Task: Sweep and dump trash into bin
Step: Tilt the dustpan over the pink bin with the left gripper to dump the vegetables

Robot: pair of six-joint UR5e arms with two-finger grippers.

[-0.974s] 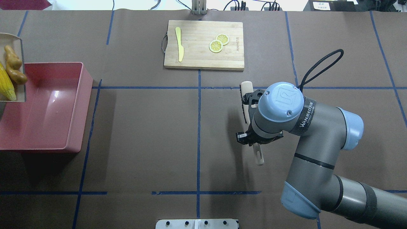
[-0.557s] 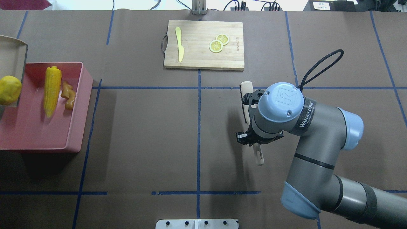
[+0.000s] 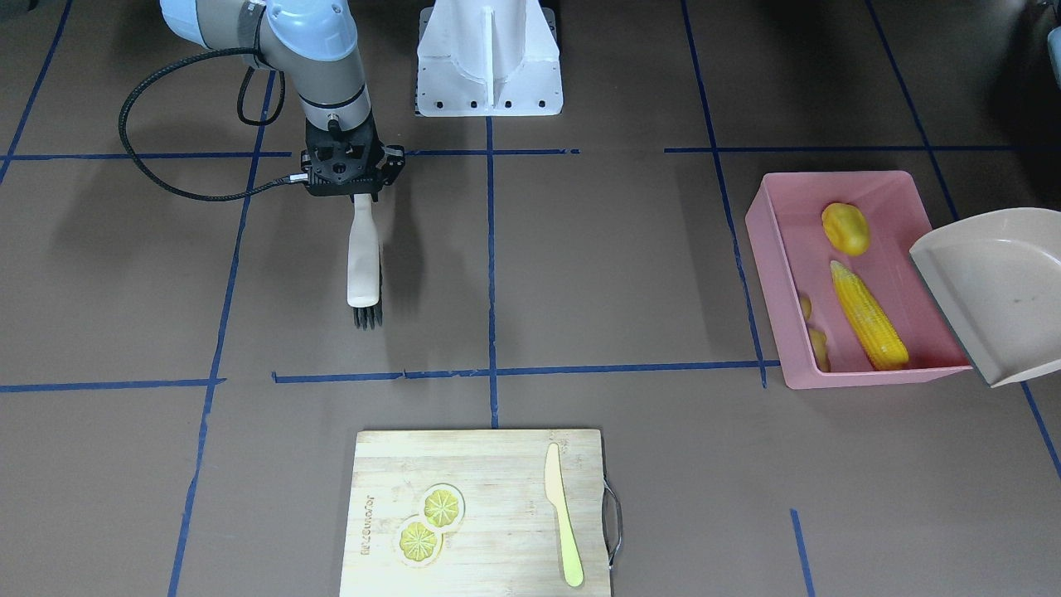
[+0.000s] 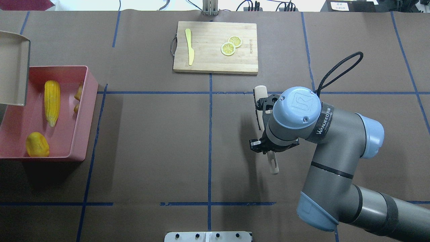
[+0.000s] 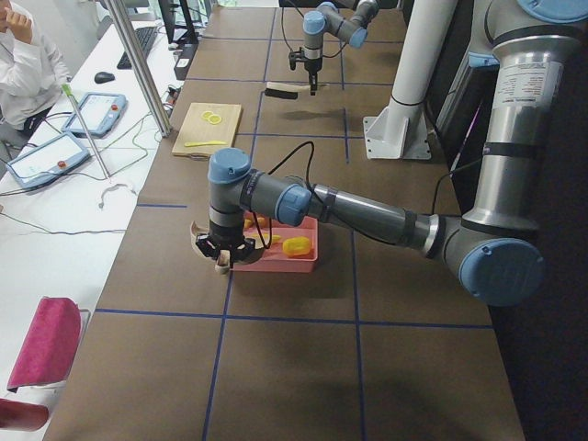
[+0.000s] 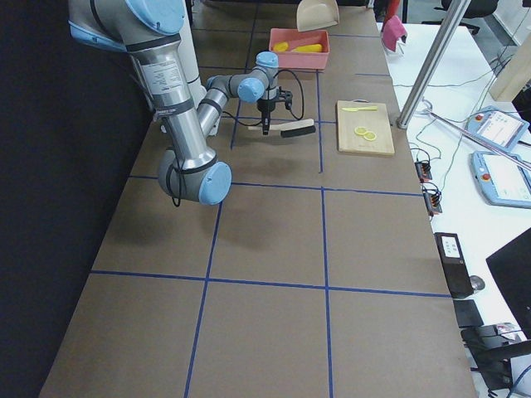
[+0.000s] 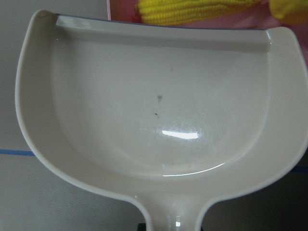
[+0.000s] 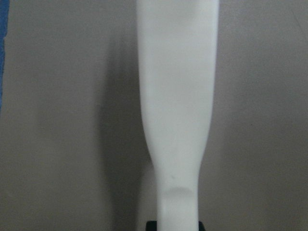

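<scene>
The pink bin [image 4: 88, 111] stands at the table's left end. In it lie the corn cob [image 4: 52, 102], the yellow potato-like lump [image 4: 37, 144] and the ginger root [image 4: 79, 95], which its wall half hides. The front view also shows the bin [image 3: 758, 240], corn [image 3: 869, 315], lump [image 3: 845, 228] and ginger [image 3: 816, 340]. My left gripper, at the bottom edge of its wrist view, is shut on the beige dustpan's handle; the dustpan [image 7: 159, 110] is empty and tilted over the bin's edge [image 4: 13, 67]. My right gripper [image 3: 358, 197] is shut on the white brush [image 3: 365, 265], held over the table's right half.
A wooden cutting board [image 4: 215, 64] at the far middle carries a pale yellow-green knife [image 4: 189, 47] and two lemon slices [image 4: 231, 45]. The robot's white base [image 3: 489, 58] stands at the near edge. An operator sits beyond the table's far side [image 5: 28, 64].
The yellow lump has dropped from the dustpan into the bin's near corner. The corn and ginger have shifted inside the bin. The dustpan is now empty. The right arm has not moved.
</scene>
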